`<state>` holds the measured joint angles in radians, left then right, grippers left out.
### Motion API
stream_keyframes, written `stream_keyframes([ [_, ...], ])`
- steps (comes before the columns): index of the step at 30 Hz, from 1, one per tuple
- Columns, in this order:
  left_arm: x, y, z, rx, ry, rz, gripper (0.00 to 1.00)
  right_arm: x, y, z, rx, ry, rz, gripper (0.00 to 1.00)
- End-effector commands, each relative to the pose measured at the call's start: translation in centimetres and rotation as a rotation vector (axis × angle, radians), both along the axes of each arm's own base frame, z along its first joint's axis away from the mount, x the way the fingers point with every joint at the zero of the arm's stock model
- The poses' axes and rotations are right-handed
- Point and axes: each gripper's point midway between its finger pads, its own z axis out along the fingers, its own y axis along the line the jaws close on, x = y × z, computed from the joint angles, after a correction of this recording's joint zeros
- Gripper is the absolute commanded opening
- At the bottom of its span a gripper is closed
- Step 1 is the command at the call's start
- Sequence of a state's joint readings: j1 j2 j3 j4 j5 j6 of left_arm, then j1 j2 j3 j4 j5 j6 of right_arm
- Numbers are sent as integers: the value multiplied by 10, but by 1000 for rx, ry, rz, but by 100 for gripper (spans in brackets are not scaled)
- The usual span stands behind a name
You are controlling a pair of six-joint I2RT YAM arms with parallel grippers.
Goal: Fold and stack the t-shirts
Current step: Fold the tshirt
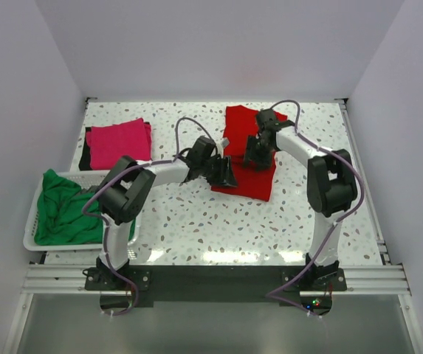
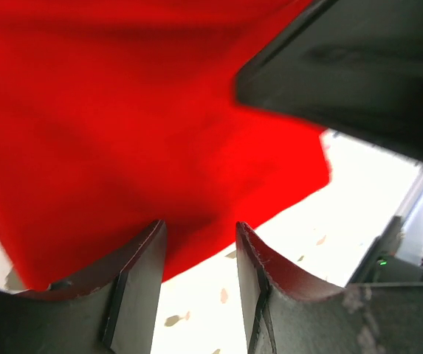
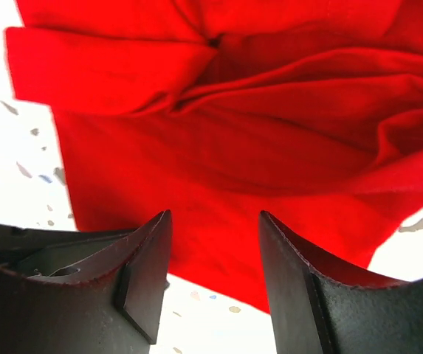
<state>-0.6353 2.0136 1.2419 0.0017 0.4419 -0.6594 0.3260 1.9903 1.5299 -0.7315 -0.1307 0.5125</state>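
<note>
Large bright red cloth tee [image 1: 255,178] lies right of centre on the speckled white bench [image 1: 196,221]. It is partly folded, with one sleeve turned in and soft creases across the body. We note the left pincer [image 2: 200,225] half-parted at its near left edge and the right pincer [image 3: 215,214] half-parted over it, neither gripping. Magenta-pink tee [image 1: 119,141] lies folded far left; green tee [image 1: 63,210] sits crumpled in a white basket [image 1: 30,221].
</note>
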Motion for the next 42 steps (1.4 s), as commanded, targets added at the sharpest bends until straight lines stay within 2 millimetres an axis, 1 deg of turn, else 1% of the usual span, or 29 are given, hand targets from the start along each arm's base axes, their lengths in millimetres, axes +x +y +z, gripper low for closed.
stream_keyframes([
  [1, -1, 4, -12, 4, -32, -27, 47, 9, 6, -4, 14, -2, -1, 54],
  [5, -15, 13, -32, 39, 8, -40, 47, 15, 6, -8, 1, -1, -4, 54],
  [7, -19, 18, -37, 59, 9, -40, 47, 21, 8, -9, -1, -6, -5, 54],
  [9, -22, 22, -39, 73, 11, -41, 47, 33, 8, -5, -8, -28, -20, 54],
  [10, -24, 25, -42, 80, 16, -42, 47, 37, 8, -10, -21, -28, -27, 54],
  [11, -25, 26, -41, 80, 14, -41, 47, 49, 4, -5, -48, -56, -51, 54],
  [13, -29, 28, -42, 85, 19, -42, 47, 63, -3, -7, -85, -79, -83, 54],
  [14, -30, 28, -41, 85, 17, -44, 47, 80, -6, 6, -106, -136, -114, 54],
  [16, -34, 31, -42, 94, 20, -48, 47, 98, -14, 16, -114, -179, -154, 54],
  [17, -35, 31, -39, 93, 12, -51, 47, 114, -17, 27, -114, -215, -175, 54],
  [20, -41, 34, -39, 97, 14, -61, 47, 136, -24, 46, -124, -257, -209, 54],
  [24, -47, 30, -29, 80, -6, -88, 47, 143, -29, 72, -87, -301, -211, 55],
  [25, -47, 29, -26, 76, -14, -92, 48, 141, -28, 78, -71, -307, -203, 55],
  [26, -48, 27, -19, 67, -23, -96, 48, 136, -27, 75, -68, -297, -185, 56],
  [27, -50, 25, -15, 61, -29, -105, 48, 131, -27, 88, -54, -316, -172, 56],
  [28, -52, 24, -12, 59, -34, -111, 48, 124, -23, 90, -34, -309, -146, 56],
  [29, -51, 23, -2, 48, -53, -112, 48, 112, -25, 81, -45, -274, -125, 56],
  [30, -54, 21, 2, 43, -59, -122, 48, 103, -27, 95, -42, -289, -118, 56],
  [31, -54, 21, 7, 38, -69, -119, 48, 93, -29, 95, -43, -277, -108, 56],
  [32, -53, 20, 21, 20, -98, -119, 48, 74, -31, 81, -46, -230, -86, 57],
  [33, -52, 19, 29, 15, -118, -111, 49, 63, -33, 79, -43, -218, -83, 57],
  [34, -57, 24, 28, 34, -98, -105, 49, 51, -35, 94, -28, -246, -85, 57],
  [35, -56, 24, 42, 20, -124, -99, 49, 30, -38, 72, -31, -188, -80, 57],
  [36, -53, 27, 46, 29, -138, -79, 49, 18, -40, 66, -32, -172, -80, 57],
  [37, -52, 29, 49, 33, -140, -67, 50, 6, -41, 75, -17, -189, -81, 57],
  [38, -52, 31, 56, 30, -151, -58, 50, -15, -43, 51, -18, -129, -82, 57],
  [40, -50, 36, 56, 55, -147, -23, 51, -38, -43, 41, 4, -90, -80, 56],
  [41, -49, 39, 54, 69, -139, -13, 51, -59, -46, 30, -1, -53, -83, 56],
  [42, -44, 44, 50, 93, -136, 6, 51, -69, -46, 23, 8, -33, -84, 55],
])
